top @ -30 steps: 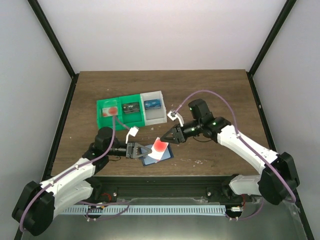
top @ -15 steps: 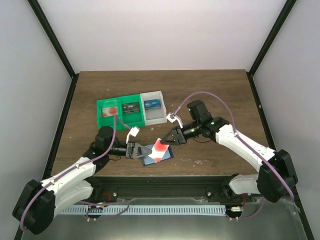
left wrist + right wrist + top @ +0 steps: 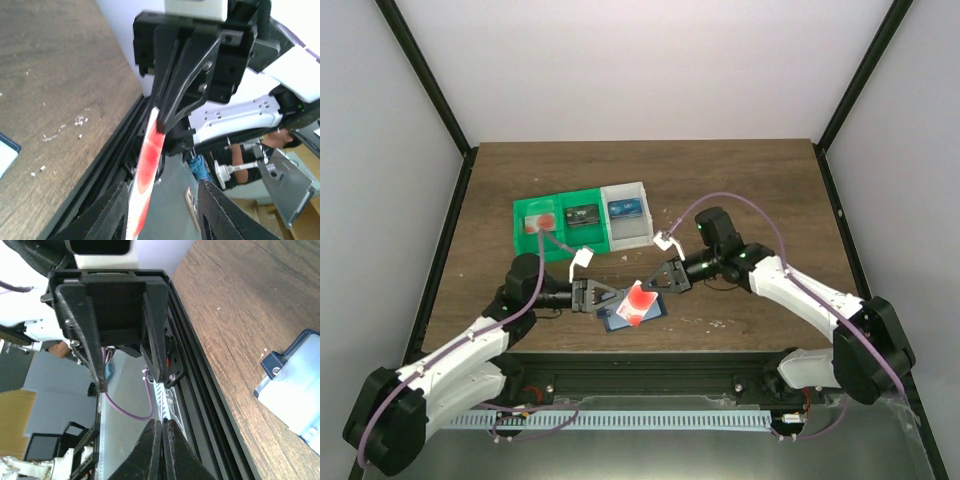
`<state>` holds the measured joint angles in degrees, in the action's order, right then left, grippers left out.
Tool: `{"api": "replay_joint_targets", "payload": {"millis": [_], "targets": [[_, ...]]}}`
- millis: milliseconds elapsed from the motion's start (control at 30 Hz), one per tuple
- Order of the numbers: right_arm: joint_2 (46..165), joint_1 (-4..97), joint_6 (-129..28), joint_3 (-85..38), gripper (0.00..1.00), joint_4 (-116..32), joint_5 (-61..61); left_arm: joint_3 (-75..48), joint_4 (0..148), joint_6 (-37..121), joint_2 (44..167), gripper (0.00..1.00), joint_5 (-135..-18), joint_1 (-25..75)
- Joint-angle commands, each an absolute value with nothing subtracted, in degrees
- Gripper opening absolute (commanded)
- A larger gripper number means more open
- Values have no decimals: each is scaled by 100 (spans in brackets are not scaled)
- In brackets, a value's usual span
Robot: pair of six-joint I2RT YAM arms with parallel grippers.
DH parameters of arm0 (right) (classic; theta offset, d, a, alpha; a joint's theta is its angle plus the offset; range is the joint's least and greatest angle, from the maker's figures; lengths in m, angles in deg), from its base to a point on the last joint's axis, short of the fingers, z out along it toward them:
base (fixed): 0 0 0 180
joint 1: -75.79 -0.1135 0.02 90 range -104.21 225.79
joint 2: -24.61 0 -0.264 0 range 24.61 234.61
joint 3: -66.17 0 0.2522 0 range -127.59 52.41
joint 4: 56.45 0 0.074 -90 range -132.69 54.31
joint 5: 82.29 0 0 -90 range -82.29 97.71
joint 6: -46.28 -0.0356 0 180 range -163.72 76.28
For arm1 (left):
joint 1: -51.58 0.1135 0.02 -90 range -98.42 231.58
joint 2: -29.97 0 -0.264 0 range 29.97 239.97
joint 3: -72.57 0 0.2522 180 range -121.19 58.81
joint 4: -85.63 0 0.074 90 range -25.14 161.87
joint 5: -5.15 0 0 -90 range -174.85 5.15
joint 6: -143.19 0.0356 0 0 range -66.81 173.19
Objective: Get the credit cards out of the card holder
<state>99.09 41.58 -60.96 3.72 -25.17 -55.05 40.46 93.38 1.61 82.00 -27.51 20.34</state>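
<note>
My right gripper [image 3: 658,282] is shut on the red-and-white credit card [image 3: 638,300] and holds it tilted well above the blue card holder [image 3: 620,320], which lies open on the table. My left gripper [image 3: 604,297] is open, its fingers on either side of the card's free end. In the left wrist view the card [image 3: 146,165] shows edge-on between my open fingers [image 3: 107,215], close to the left one, with the left gripper [image 3: 162,183] around it. In the right wrist view the right gripper [image 3: 162,422] is closed and the card holder [image 3: 295,390] lies to the right.
A green-and-white three-compartment tray [image 3: 525,240] stands behind the grippers. It holds a card with a red spot [image 3: 541,222], a dark card [image 3: 582,213] and a blue card [image 3: 625,208]. The table's black front rail [image 3: 660,352] runs just below the card holder.
My right gripper has closed on the red-and-white card. The left gripper has shifted a little and has opened.
</note>
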Motion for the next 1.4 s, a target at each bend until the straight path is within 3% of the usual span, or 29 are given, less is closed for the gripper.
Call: {"api": "replay_joint_targets", "payload": {"millis": [0, 233, 600, 833, 1133, 1367], "targets": [[9761, 4187, -7228, 685, 0, -3802, -5423, 4135, 9936, -217, 8025, 45, -3343, 2077], [9492, 4187, -9274, 1454, 1, -6186, -4876, 4509, 10308, -812, 7772, 65, -4047, 2169], [9467, 4177, -10943, 1995, 0, -8024, -3852, 4839, 10428, -1586, 7153, 71, -4912, 2179], [9509, 4055, -11414, 2021, 0, -8372, -3177, 4861, 11053, -1932, 7392, 64, -4953, 2179], [9514, 3825, -11757, 2162, 0, -8530, -2503, 4643, 11173, -1959, 7677, 37, -4952, 2170], [9493, 3748, -11734, 2202, 0, -8463, -2341, 4597, 11482, -2008, 7892, 32, -4941, 2162]]}}
